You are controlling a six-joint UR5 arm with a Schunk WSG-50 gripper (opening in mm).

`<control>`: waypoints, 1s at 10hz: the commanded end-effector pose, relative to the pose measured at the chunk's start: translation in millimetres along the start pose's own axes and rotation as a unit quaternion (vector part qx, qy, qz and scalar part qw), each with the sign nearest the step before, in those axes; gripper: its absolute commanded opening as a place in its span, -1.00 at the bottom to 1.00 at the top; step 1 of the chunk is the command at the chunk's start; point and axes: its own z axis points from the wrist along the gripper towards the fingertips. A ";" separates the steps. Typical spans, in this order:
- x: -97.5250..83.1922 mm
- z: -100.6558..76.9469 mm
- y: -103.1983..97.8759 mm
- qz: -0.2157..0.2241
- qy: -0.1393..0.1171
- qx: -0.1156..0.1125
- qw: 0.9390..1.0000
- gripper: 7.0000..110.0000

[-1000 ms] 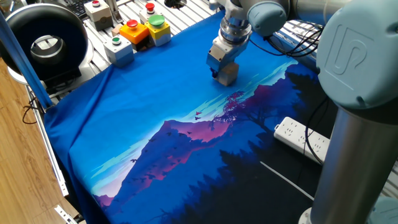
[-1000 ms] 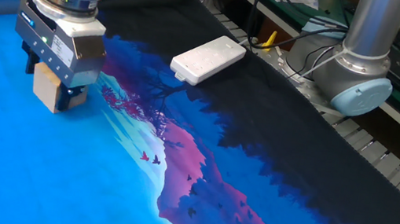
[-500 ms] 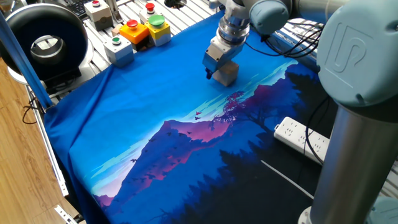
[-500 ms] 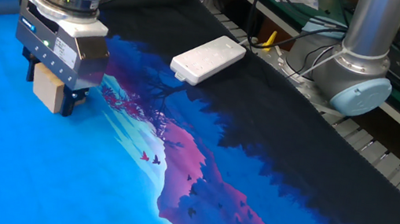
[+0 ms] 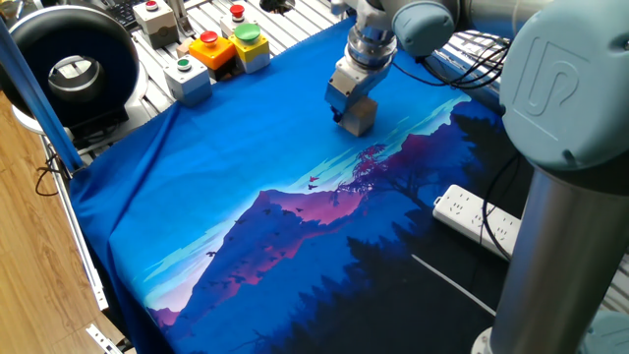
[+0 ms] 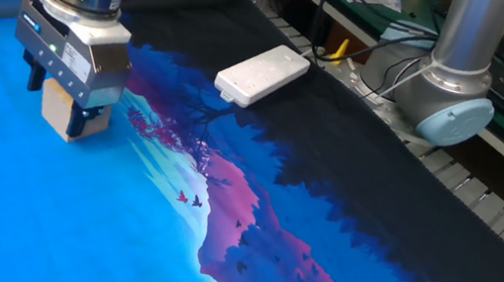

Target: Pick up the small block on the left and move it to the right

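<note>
From where I stand, the gripper (image 6: 61, 116) points straight down over the blue part of the printed cloth (image 5: 246, 187), and its two dark fingers (image 6: 87, 117) stand loosely about the small block (image 6: 59, 112), not closed on it. The tan wooden cube shows between them in both views, its lower edge on the cloth. In the one fixed view the block (image 5: 359, 117) sits under the gripper (image 5: 352, 115), near the far edge of the cloth, beside the pale band where the blue sky meets the purple mountains.

Further out, the white power strip (image 6: 262, 74) lies on the dark part of the cloth, well apart from the block. Beyond the cloth's far corner stand the button boxes (image 5: 218, 49), grey and yellow with red and green caps, also well apart. The arm's grey base (image 6: 452, 91) rises at the table's edge.

I judge that the block stands on the cloth and is not gripped. The next move calls for a clean vertical lift so the cube clears the cloth without dragging or wrinkling it, then a sideways travel to the right, with the grip firm enough that the smooth faces don't slip.
</note>
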 end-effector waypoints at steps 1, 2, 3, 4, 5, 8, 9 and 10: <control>1.5 -3.1 -1.9 0.016 0.002 0.001 1.000 -1.00; 3.7 -6.1 0.4 0.018 0.006 -0.002 1.000 -1.00; 5.3 -9.7 1.2 0.020 0.009 -0.001 1.000 -1.00; 7.3 -13.9 2.8 0.023 0.012 -0.002 1.000 -1.00; 7.6 -17.1 3.8 0.024 0.011 -0.005 1.000 -1.00; 5.6 -31.6 5.4 0.021 0.012 -0.008 1.000 -1.00; 4.6 -42.5 0.5 0.012 0.019 0.004 1.000 -1.00; 1.5 -55.4 0.1 0.001 0.021 0.013 1.000 -1.00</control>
